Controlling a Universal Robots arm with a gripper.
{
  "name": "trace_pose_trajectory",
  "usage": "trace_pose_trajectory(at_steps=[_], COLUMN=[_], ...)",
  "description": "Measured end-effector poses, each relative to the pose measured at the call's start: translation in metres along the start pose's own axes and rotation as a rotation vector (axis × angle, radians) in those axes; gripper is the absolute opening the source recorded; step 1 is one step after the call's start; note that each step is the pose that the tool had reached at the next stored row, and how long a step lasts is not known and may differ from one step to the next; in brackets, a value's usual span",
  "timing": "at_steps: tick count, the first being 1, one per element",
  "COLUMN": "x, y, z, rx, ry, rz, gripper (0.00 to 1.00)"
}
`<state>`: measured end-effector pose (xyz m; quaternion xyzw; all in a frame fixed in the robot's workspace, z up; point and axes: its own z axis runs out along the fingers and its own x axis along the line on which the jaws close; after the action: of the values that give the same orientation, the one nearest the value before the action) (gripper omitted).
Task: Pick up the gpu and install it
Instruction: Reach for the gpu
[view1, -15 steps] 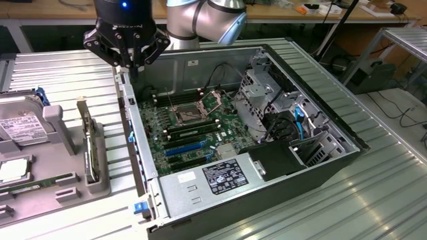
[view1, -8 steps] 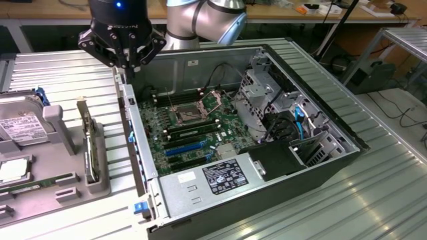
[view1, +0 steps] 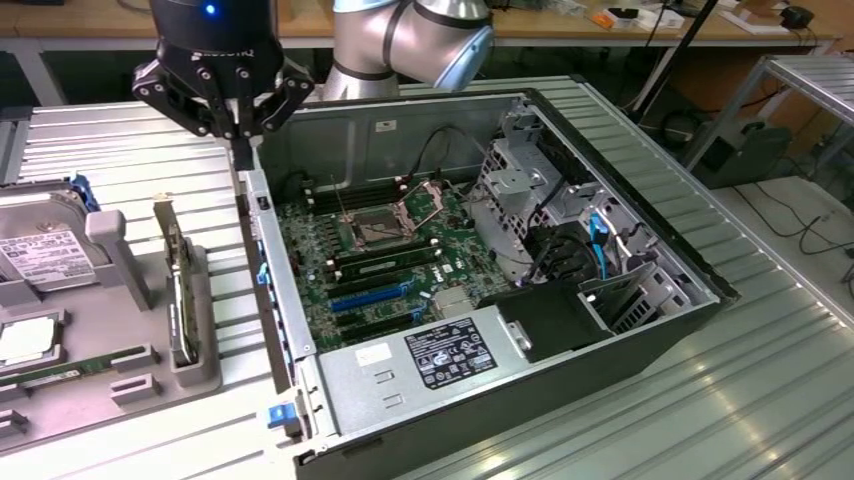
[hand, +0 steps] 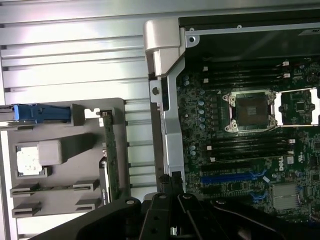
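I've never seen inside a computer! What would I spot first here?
The big open computer case in the middle, with its green motherboard showing. Above its edge at the exterior view's left hangs the black claw, shut. Further left, the gpu stands on edge in a grey holder.

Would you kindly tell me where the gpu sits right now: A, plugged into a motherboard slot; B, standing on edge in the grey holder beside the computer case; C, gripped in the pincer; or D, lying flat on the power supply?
B: the gpu stands on edge in the grey holder, outside the computer case, while the shut pincer holds nothing.
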<state>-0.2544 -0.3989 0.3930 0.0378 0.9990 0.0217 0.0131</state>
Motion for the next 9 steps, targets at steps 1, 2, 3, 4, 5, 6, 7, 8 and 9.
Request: trace_pose_trajectory(at_steps=[1,2,3,4,5,6,7,8,9], x=[0.002,0.003,0.005,0.007,0.008,0.01,0.011,0.012,0.013], y=[-0.0001,-0.0003,-0.0004,-0.0006,-0.0007,-0.0008,-0.0009,-0.0011,-0.0012], z=[0.0,0.0,0.0,0.0,-0.0001,-0.0001,-0.0001,-0.0001,-0.0002], rx=[0.0,-0.0001,0.0,-0.0001,0.0,0.0,-0.0001,0.0,0.0], ry=[0.0,-0.0001,0.0,-0.0001,0.0,0.0,-0.0001,0.0,0.0], rz=[0.0,0.0,0.0,0.0,0.0,0.0,0.0,0.0,0.0], gripper=[0.11,0.11,0.11,0.11,0.11,0.11,0.11,0.11,0.11])
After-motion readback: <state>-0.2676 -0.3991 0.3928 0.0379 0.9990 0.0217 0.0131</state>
